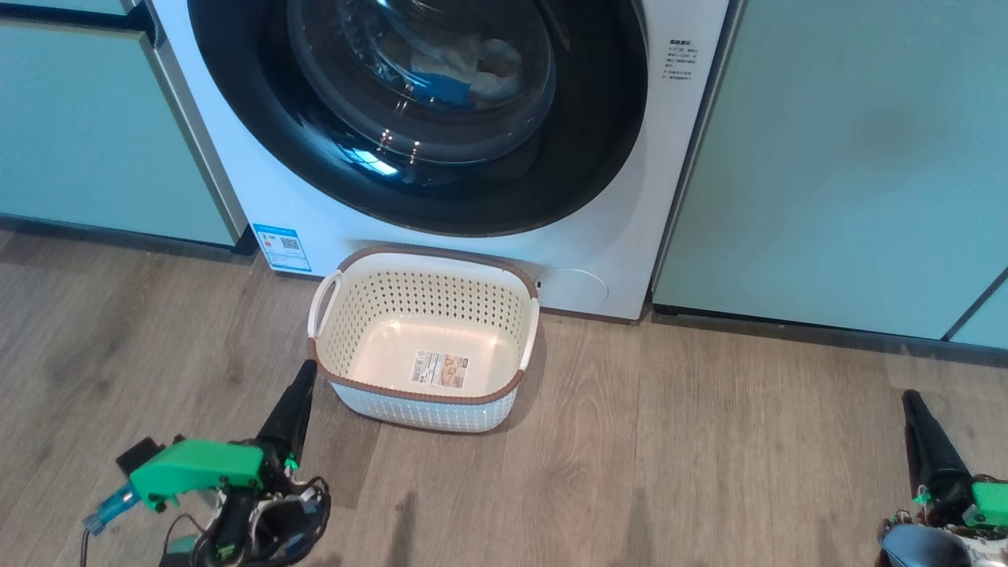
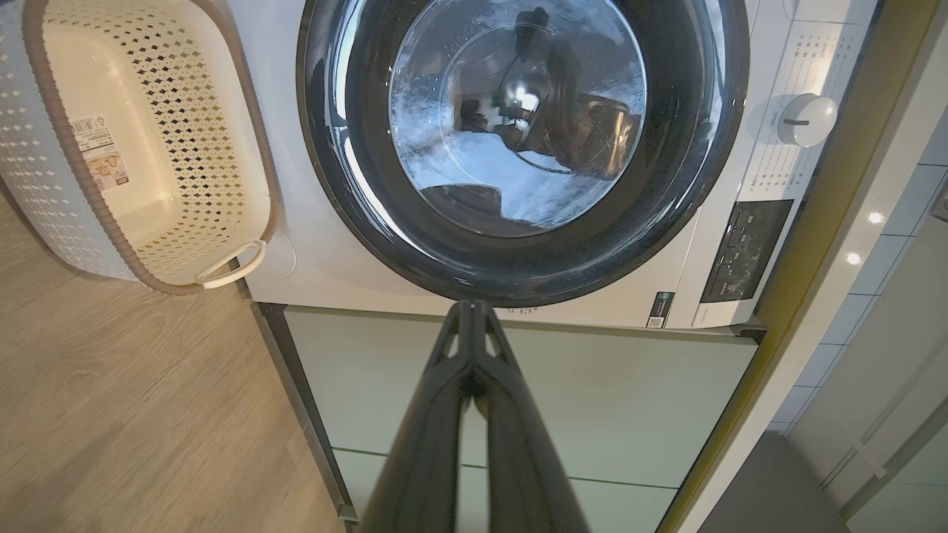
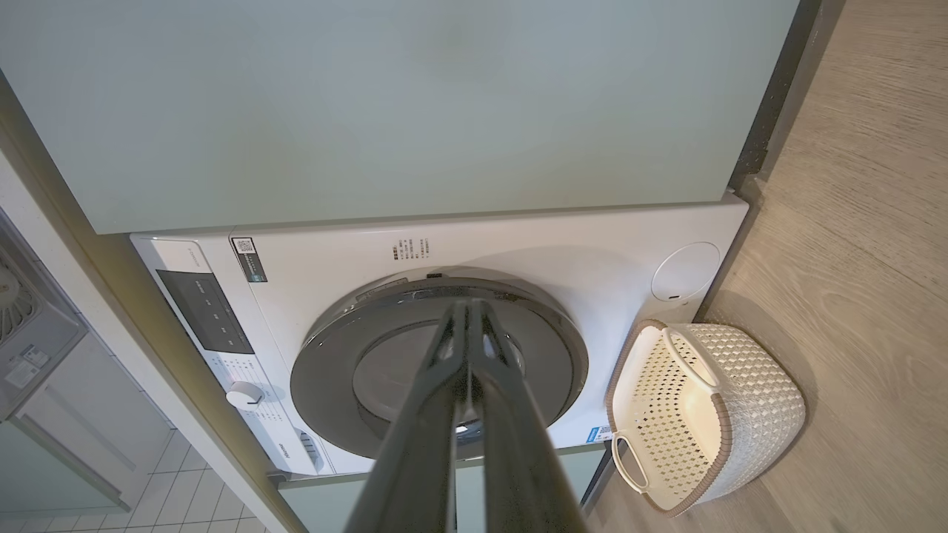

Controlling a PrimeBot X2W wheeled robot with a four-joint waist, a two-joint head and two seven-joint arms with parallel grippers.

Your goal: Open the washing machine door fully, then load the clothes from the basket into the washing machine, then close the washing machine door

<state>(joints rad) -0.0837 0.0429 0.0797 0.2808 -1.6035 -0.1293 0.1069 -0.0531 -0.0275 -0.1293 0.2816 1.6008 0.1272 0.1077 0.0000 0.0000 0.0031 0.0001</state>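
The washing machine (image 1: pixel 630 236) stands between cabinets with its glossy black washing machine door (image 1: pixel 551 173) shut flat against the front. Through the glass I see the clothes (image 1: pixel 472 67), pale fabric with a blue patch, lying in the drum. The cream basket (image 1: pixel 425 303) sits empty on the floor right before the machine, its bottom label showing. My left gripper (image 1: pixel 307 370) is shut, low beside the basket's left front corner. My right gripper (image 1: pixel 911 398) is shut, far right over bare floor. The left wrist view shows the door (image 2: pixel 518 266), basket (image 2: pixel 185 148) and shut left gripper (image 2: pixel 468 307); the right wrist view shows the door (image 3: pixel 333 355), basket (image 3: pixel 755 400) and shut right gripper (image 3: pixel 466 307).
Pale green cabinet doors flank the machine on the left (image 1: pixel 79 118) and on the right (image 1: pixel 850 157). Wood-look floor (image 1: pixel 669 457) spreads in front. The machine's dial (image 2: pixel 807 118) and dark control panel (image 2: pixel 744 248) sit along its top.
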